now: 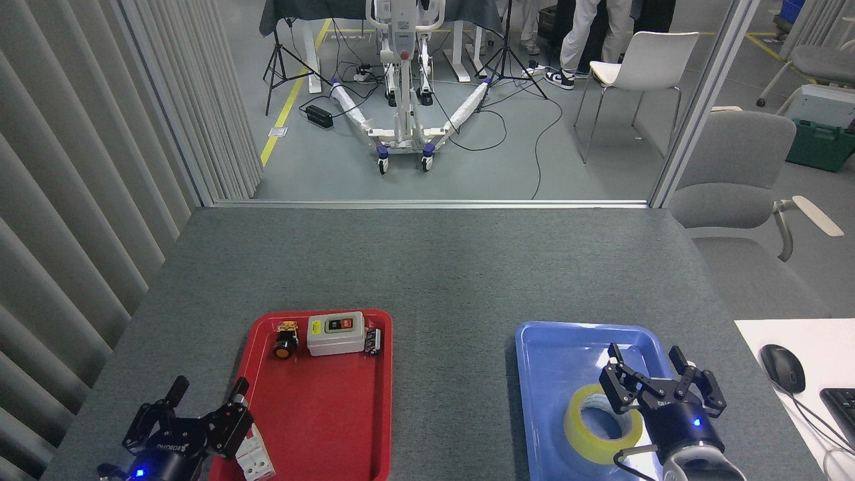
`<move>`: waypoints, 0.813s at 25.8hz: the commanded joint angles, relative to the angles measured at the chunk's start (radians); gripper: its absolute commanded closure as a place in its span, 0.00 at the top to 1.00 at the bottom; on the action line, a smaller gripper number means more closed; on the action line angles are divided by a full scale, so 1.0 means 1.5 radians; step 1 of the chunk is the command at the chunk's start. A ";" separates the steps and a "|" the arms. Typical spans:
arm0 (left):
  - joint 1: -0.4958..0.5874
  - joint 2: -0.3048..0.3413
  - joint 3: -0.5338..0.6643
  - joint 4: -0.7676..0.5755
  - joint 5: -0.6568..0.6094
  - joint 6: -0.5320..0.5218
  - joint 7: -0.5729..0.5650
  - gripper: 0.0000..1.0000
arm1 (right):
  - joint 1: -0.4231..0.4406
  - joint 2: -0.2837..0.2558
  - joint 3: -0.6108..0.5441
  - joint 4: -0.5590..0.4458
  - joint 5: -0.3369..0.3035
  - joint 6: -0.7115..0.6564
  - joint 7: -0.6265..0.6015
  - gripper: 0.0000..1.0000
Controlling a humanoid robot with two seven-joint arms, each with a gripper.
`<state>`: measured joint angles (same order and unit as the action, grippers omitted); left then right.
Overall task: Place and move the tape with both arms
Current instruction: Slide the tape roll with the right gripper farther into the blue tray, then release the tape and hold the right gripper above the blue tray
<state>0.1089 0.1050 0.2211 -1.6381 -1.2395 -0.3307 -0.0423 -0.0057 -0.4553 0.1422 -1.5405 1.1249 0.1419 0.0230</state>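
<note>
My right claw (658, 374) stands spread, hiding the right edge of the tape (598, 433) lying in the blue tray (554, 347). My left claw (204, 394), spread and empty, is partly cut off.

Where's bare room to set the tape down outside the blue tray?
The table is bare between the red tray and blue tray, and all across beyond both. The red tray's far end is crowded by the switch box; its middle is free.

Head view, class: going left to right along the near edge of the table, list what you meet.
Left end effector → red tray → blue tray → tape → right end effector → mouse
</note>
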 commanded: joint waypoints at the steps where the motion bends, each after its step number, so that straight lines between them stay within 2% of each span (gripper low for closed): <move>1: 0.001 0.001 0.001 -0.002 0.000 0.001 -0.001 0.99 | 0.050 0.031 -0.022 -0.012 0.040 -0.011 -0.042 1.00; 7: 0.001 0.003 0.001 -0.012 0.000 0.000 -0.004 0.99 | 0.100 0.072 -0.044 -0.036 0.083 -0.010 -0.093 1.00; 21: 0.005 0.002 0.002 -0.008 0.000 0.007 -0.004 0.99 | 0.133 0.090 -0.053 -0.070 0.076 -0.013 -0.096 1.00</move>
<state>0.1163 0.1074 0.2239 -1.6585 -1.2394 -0.3236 -0.0480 0.1822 -0.3252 0.0631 -1.6367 1.2451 0.1233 -0.1214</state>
